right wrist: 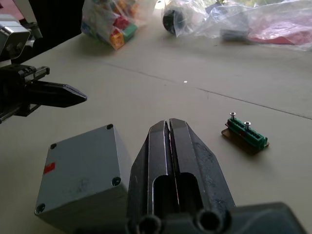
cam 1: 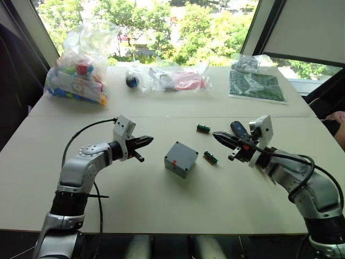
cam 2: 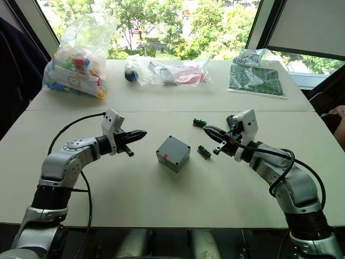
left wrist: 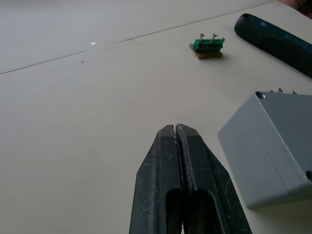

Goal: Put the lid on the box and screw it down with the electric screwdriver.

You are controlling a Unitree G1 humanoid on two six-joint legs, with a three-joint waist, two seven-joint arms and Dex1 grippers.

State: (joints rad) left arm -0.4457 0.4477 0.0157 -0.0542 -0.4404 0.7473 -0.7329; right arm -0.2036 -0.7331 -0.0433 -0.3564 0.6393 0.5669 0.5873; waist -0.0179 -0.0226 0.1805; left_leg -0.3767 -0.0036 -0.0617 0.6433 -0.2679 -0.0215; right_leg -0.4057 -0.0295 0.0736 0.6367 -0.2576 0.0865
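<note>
The grey box (cam 1: 180, 159) stands in the middle of the table, a red mark (right wrist: 49, 168) on one side. A flat grey face with corner screw holes closes its top; I cannot tell the lid apart from it as a separate piece. My left gripper (cam 1: 148, 141) hovers shut just left of the box, pointing at it. My right gripper (cam 1: 216, 135) is shut and empty to the box's right. The dark electric screwdriver (cam 1: 240, 129) lies on the table just behind the right gripper.
Two small green terminal blocks lie near the box, one behind it (cam 1: 203, 128) and one to its right (cam 1: 210, 157). Plastic bags (cam 1: 81, 70) of parts, a green board (cam 1: 256, 85) and a pink-filled bag (cam 1: 178, 80) line the far side. A person's hand (cam 1: 338, 116) shows at the right edge.
</note>
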